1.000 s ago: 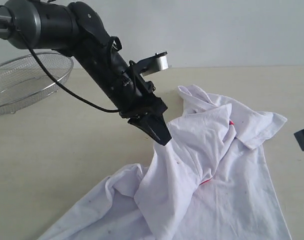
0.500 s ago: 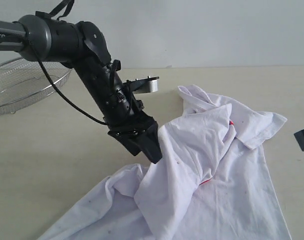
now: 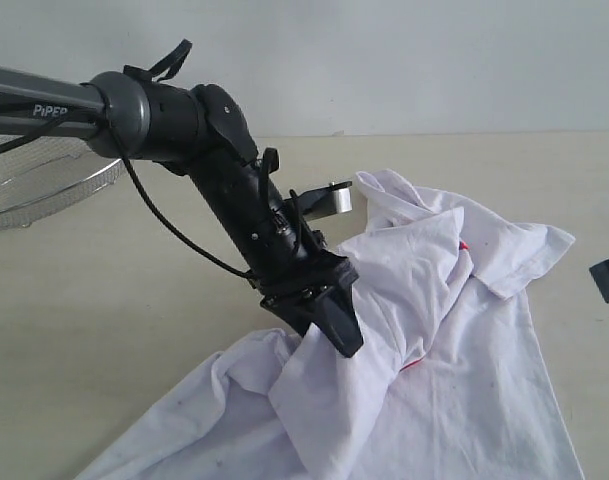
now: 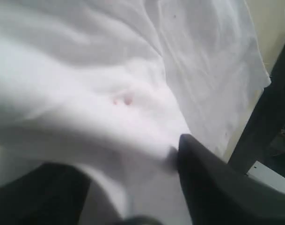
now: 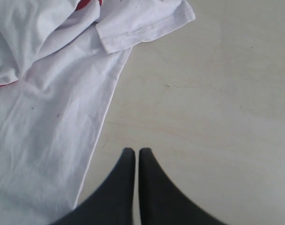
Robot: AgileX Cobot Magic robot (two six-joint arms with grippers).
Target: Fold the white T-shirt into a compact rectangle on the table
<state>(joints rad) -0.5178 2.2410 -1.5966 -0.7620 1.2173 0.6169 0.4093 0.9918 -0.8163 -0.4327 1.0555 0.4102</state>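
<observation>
Folds of the white T-shirt point(image 3: 464, 380) lie heaped on the near right part of the table point(image 3: 104, 300), with one ridge of cloth raised toward the middle and a short sleeve point(image 3: 529, 250) spread out to the right. A thin streak of red point(image 3: 462, 245) shows in a crease near that sleeve. The left gripper point(image 3: 342, 335) points down and to the right and is pushed into the raised ridge. In the left wrist view its dark fingers point(image 4: 212, 187) are spread apart with white cloth bulging between them, and nothing is pinched tight. The right gripper point(image 5: 133, 154) has its tips pressed together and holds nothing. It hangs over bare table just to the right of the shirt's right edge. A wire basket point(image 3: 44, 180) sits at the far left, well apart from the shirt
</observation>
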